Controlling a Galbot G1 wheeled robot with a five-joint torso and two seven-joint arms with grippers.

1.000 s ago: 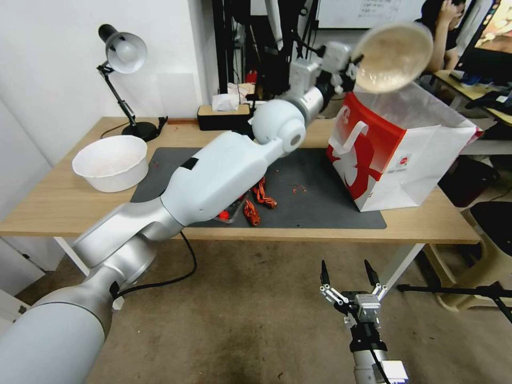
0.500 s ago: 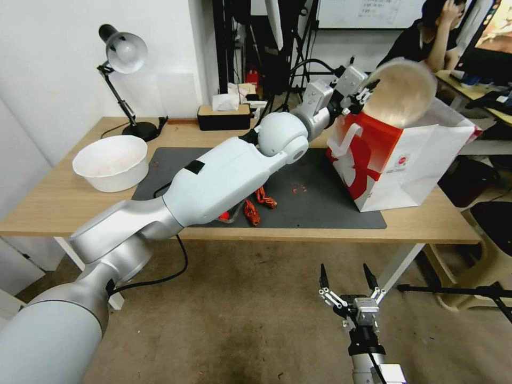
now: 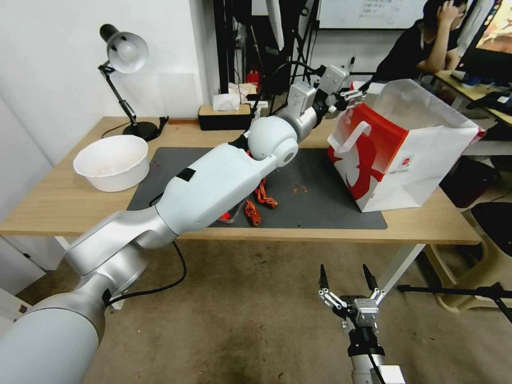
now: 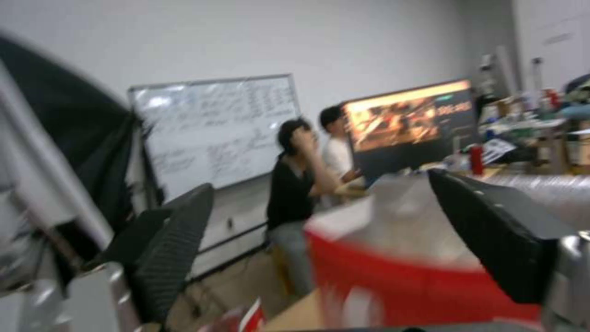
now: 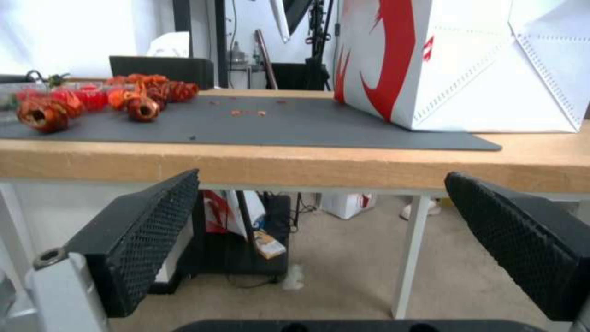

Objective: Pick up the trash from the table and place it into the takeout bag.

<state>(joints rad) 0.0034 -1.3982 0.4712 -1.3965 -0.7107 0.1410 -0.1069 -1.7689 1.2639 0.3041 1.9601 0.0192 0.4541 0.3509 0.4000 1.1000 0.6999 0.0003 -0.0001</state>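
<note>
The takeout bag (image 3: 400, 154), white with a red side and loop handle, stands open-topped at the right end of the table (image 3: 64, 202). My left gripper (image 3: 353, 80) is stretched out to the bag's near top rim, open and holding nothing. The left wrist view shows its black fingers (image 4: 172, 240) spread wide above the bag's red edge (image 4: 418, 281). Red trash scraps (image 3: 258, 200) lie on the dark grey mat (image 3: 314, 213) near the front edge, partly hidden by my left arm; these scraps (image 5: 92, 99) also appear in the right wrist view. My right gripper (image 3: 347, 278) hangs open below the table's front edge.
A large white bowl (image 3: 111, 161) sits on the table's left end. A desk lamp (image 3: 125, 53) and a black tissue box (image 3: 224, 114) stand along the back edge. Small red crumbs (image 3: 298, 188) dot the mat beside the bag. Bare floor lies around my right gripper.
The left gripper lowered the beige bowl from above the bag into its opening and let go; the bowl has dropped out of sight. The right arm has not moved.
</note>
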